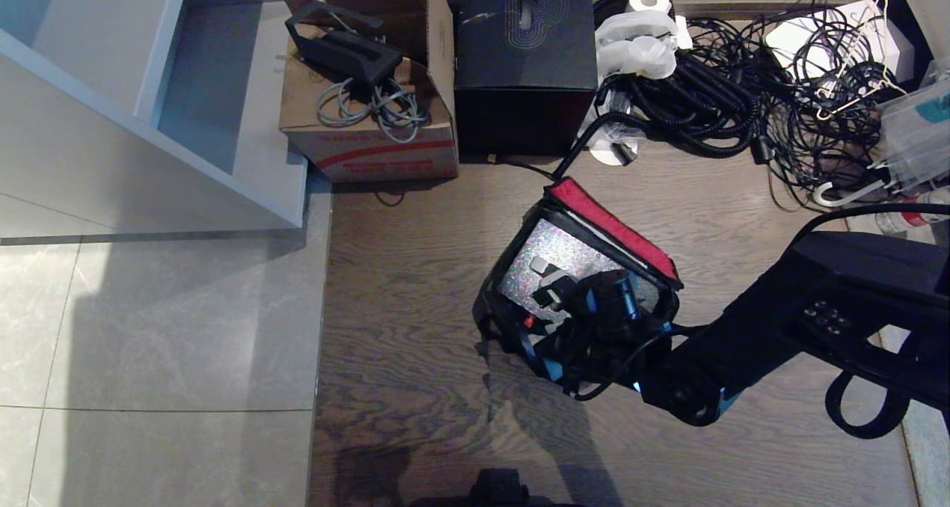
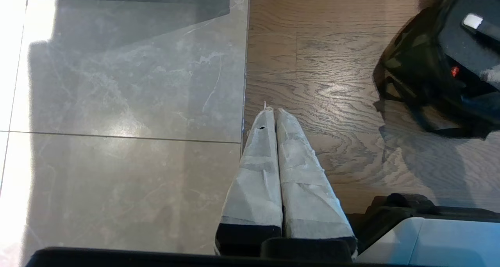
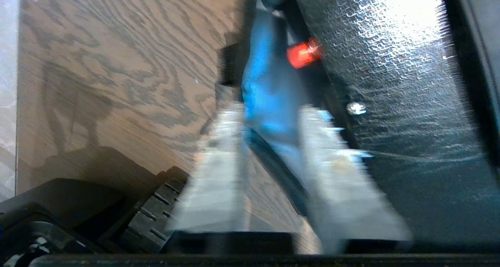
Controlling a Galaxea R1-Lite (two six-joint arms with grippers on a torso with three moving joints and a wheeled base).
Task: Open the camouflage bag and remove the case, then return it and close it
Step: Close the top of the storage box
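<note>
Wooden floor (image 1: 415, 284) at centre held the camouflage bag (image 1: 505, 321) — case (image 1: 553, 251) inside, right claw (image 3: 269, 142) spread over its wall — lid-closing seemingly next.

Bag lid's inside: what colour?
Red, seen best in the head view on the camouflage bag's raised lid.
</note>
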